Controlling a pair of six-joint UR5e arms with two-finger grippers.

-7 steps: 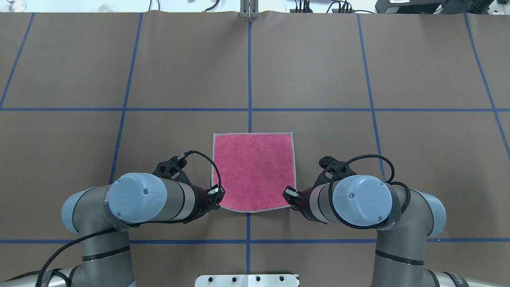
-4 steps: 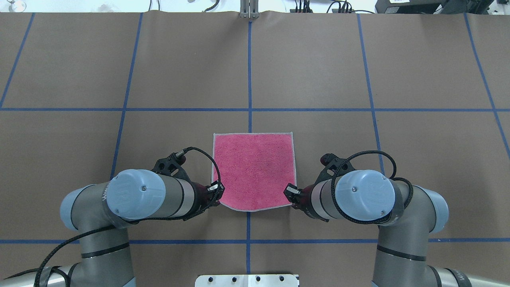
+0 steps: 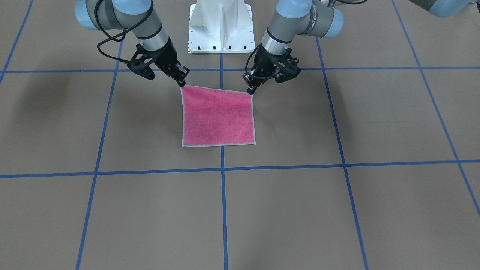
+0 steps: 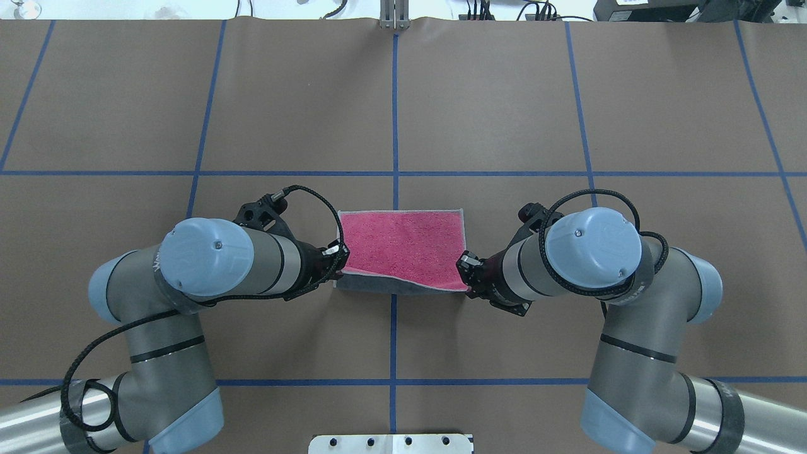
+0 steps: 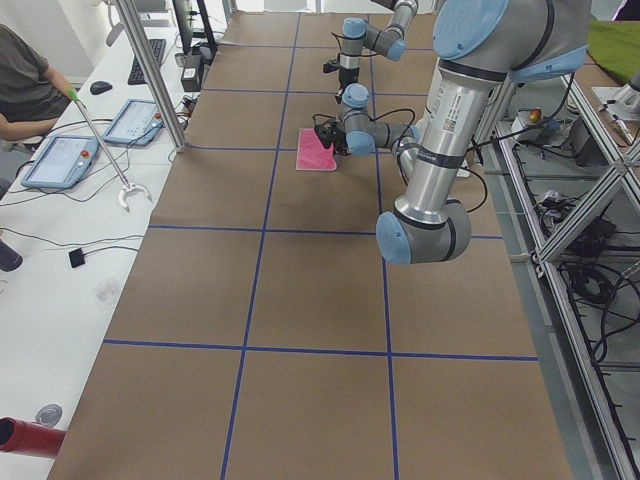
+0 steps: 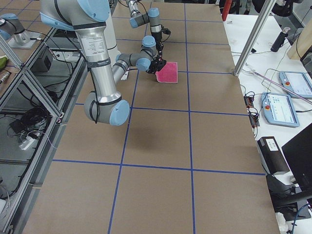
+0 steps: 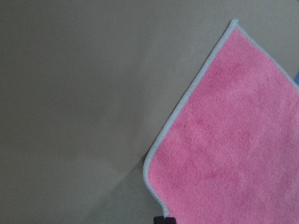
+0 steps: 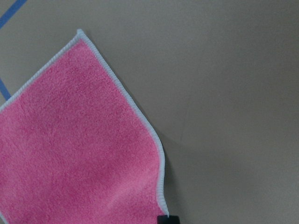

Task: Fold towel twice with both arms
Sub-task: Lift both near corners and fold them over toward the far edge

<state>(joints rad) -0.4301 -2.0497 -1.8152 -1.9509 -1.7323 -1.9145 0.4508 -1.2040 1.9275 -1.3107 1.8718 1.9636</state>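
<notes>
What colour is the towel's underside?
Grey; the towel shows its underside best in the overhead view.

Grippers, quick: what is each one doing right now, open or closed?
Left gripper: closed, holding a corner of the towel.
Right gripper: closed, holding another towel corner.

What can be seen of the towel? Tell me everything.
The towel is a small square of pink terry with a pale stitched border and a grey underside, which shows under its robot-side edge. Its far edge lies on the brown table; the two robot-side corners are held up off it, one pinched by the left gripper, the other by the right gripper.
</notes>
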